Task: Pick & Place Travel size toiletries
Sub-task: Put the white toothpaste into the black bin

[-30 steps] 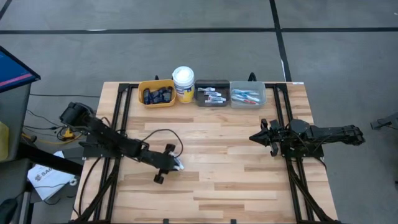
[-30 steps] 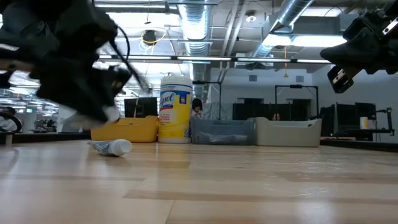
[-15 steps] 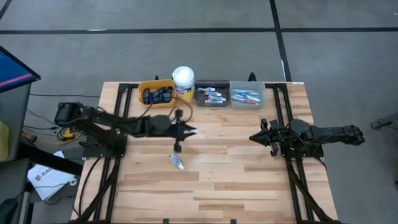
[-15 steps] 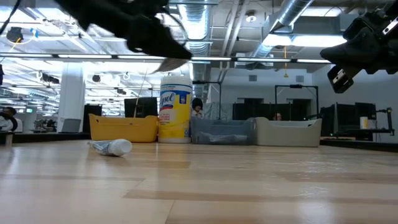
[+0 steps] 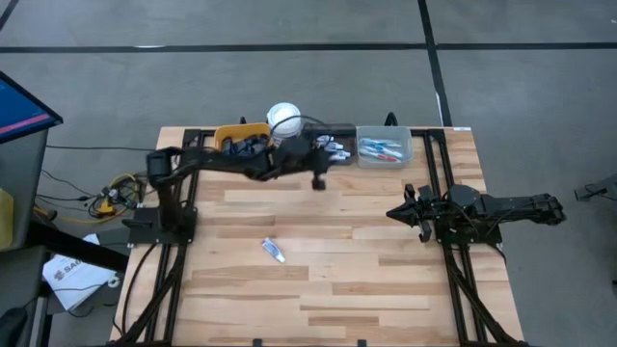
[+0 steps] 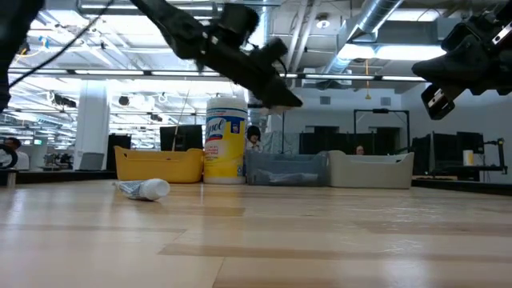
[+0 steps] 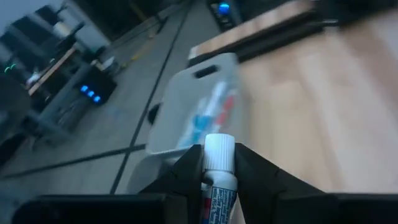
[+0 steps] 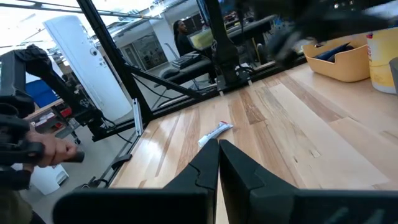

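Observation:
My left gripper hangs above the far row of bins, over the dark bin, shut on a small white tube with red-blue marks. In the low view the gripper is high above the table. A second white tube lies flat on the table's middle; it also shows in the low view. Toothbrushes lie in the grey bin. My right gripper waits shut at the table's right side, holding nothing. My left gripper pinches the white tube's body just behind its white cap between its two fingers. The tube lies along the fingers with the cap end sticking out past the fingertips. It is lifted clear of the table and bins.
Along the far edge stand a yellow bin with dark tubes, a white-lidded yellow tub, the dark bin and the grey bin. Bare wood stretches from the middle to the near edge. A person's hand shows beyond the table.
My left gripper has swung from the table's middle left toward the far edge and right, rising and turning, carrying the white tube over the bins. The other tube has stayed where it lay on the table.

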